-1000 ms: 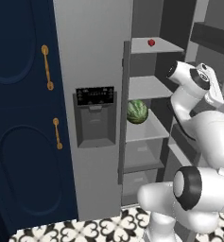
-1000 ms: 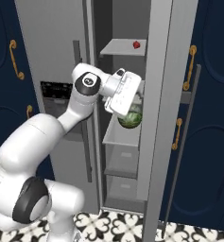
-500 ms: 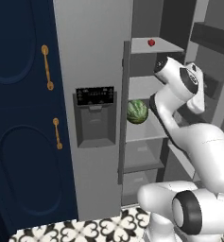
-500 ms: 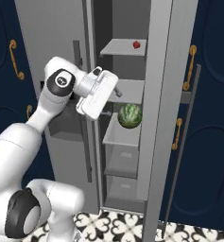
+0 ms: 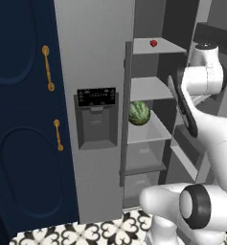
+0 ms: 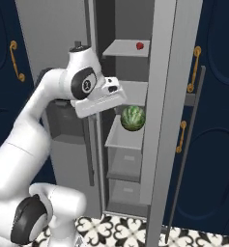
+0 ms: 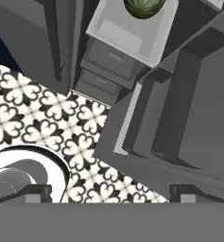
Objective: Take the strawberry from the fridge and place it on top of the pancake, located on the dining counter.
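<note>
Left base view: tiny red roundish strawberry (image 5: 153,43) sits on the top grey shelf of the tall grey side-by-side fridge (image 5: 93,72), door open. Large striped green watermelon (image 5: 139,113) is two shelves lower. White arm's wrist stands outside the shelves at about 3 o'clock of the melon; the berry lies toward 10 o'clock from it, well apart and higher.

Right base view: two-finger gripper (image 6: 117,92) is at the level of the second shelf, just in front of the shelf edges. Strawberry (image 6: 139,46) lies up at 1 o'clock and deeper in. Open door edge stands close on the right (narrow lane between it and the centre post).

Hand view: camera looks down at patterned floor tiles (image 7: 47,118) and lower drawers; watermelon (image 7: 142,6) at 12 o'clock. Dark finger tips (image 7: 37,193) sit at opposite bottom corners, spread wide, nothing between them. Judgement: hand must rise, tilt level, then reach in.
</note>
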